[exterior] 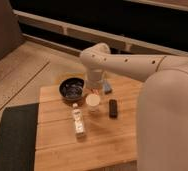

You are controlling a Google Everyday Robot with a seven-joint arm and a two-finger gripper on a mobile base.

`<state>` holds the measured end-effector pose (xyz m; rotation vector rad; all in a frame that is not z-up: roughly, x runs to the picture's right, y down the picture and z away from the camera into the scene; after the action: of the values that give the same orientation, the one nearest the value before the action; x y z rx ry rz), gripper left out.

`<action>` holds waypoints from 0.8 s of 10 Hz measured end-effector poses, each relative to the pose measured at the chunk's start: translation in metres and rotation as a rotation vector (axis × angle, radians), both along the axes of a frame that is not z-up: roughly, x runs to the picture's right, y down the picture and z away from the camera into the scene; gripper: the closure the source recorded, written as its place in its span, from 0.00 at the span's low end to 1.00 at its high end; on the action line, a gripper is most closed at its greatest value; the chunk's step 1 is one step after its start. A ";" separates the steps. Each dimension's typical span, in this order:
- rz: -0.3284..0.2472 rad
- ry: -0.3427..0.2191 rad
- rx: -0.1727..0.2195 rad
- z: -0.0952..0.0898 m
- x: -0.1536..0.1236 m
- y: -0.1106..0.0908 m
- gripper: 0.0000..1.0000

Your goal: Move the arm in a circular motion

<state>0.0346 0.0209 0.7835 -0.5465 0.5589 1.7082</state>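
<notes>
The arm is large, glossy and cream-white, with a row of small dark holes. It reaches from the right side across to a rounded joint over the back of the wooden table. From that joint a short segment points down. My gripper hangs at its lower end, just above a white cup and beside a dark bowl. It holds nothing that I can see.
A clear plastic bottle lies on the table in front of the cup. A small black object lies to the right, and a blue object sits behind it. A dark mat covers the floor on the left.
</notes>
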 end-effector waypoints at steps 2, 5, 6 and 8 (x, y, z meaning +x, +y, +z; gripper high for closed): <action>0.043 0.014 0.037 0.022 0.050 -0.031 0.35; -0.089 -0.075 0.119 0.037 0.063 -0.085 0.35; -0.158 -0.141 0.144 0.037 0.044 -0.101 0.35; -0.291 -0.272 0.182 0.039 -0.004 -0.125 0.35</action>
<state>0.0302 -0.1045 0.8221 -0.5280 0.2688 1.3653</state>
